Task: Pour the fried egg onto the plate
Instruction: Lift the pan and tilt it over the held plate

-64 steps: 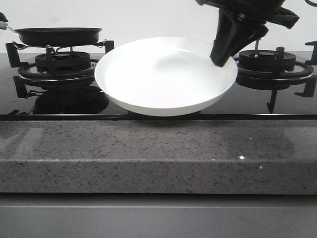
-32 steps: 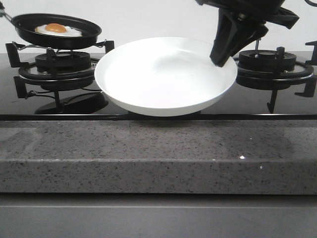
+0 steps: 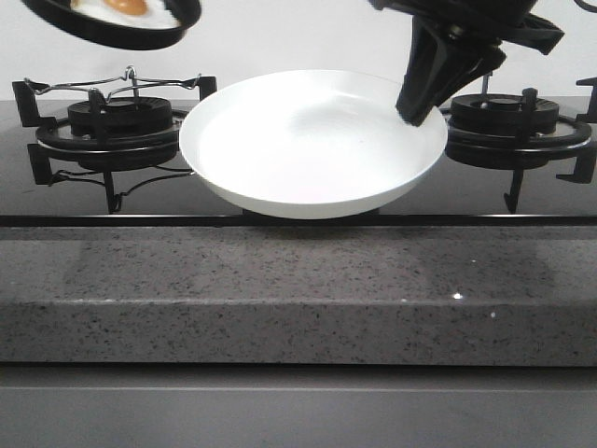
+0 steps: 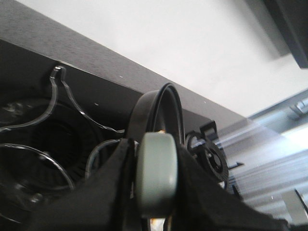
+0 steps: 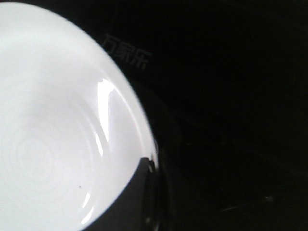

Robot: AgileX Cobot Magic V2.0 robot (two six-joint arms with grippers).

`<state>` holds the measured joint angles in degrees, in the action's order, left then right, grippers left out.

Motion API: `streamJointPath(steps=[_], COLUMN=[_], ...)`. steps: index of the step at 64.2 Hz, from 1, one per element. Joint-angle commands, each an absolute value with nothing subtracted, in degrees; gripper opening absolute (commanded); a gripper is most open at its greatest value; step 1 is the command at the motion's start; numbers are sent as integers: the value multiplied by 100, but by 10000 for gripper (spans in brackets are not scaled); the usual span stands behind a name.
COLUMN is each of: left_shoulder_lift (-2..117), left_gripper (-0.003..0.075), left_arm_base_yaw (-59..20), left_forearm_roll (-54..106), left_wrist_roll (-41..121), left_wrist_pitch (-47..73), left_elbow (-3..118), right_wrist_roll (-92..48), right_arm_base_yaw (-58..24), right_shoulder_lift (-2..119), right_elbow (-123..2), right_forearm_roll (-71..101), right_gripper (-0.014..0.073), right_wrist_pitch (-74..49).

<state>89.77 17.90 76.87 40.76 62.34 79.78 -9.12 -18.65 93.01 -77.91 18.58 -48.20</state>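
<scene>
The black frying pan [image 3: 112,28] hangs in the air at the top left of the front view, above the left burner, tipped so its inside shows. The fried egg [image 3: 126,7] lies in it, partly cut off by the frame's top edge. My left gripper [image 4: 155,159] is shut on the pan's grey-green handle [image 4: 156,178]; it is out of the front view. The white plate [image 3: 312,140] stands mid-hob, tilted toward the camera, and holds nothing. My right gripper [image 3: 415,107] is shut on the plate's right rim. The plate also shows in the right wrist view [image 5: 57,134].
The left burner's wire grate [image 3: 117,121] is bare below the pan. The right burner [image 3: 518,121] stands behind my right gripper. The black glass hob [image 3: 56,196] ends at a speckled grey stone counter edge [image 3: 298,289] in front.
The pan with the egg has risen off the left burner and tilted, moving up toward the frame's top edge. The plate and right gripper have not moved.
</scene>
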Motion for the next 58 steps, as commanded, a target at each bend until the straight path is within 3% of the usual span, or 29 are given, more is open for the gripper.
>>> streamJointPath(steps=[1,18,58], left_shoulder_lift=[8417,7782,7187], left_gripper=[-20,-20,-20], left_arm_base_yaw=[1581,880,-1717], left_forearm_roll=[8328,8246,5818], left_wrist_roll=[4203,4773,5383], left_wrist_pitch=[6277,6028,3350], left_elbow=[7980,7919,7919], right_wrist_roll=[-916,-916,-916], right_arm_base_yaw=[-1865,-1865,-1865], right_shoulder_lift=[9014,9014,9014], right_elbow=[-7930,-7930,-7930], right_forearm_roll=[1957,1957,1957], right_gripper=[-68,-68,-68], right_wrist_pitch=[-4594,-4594,-4588])
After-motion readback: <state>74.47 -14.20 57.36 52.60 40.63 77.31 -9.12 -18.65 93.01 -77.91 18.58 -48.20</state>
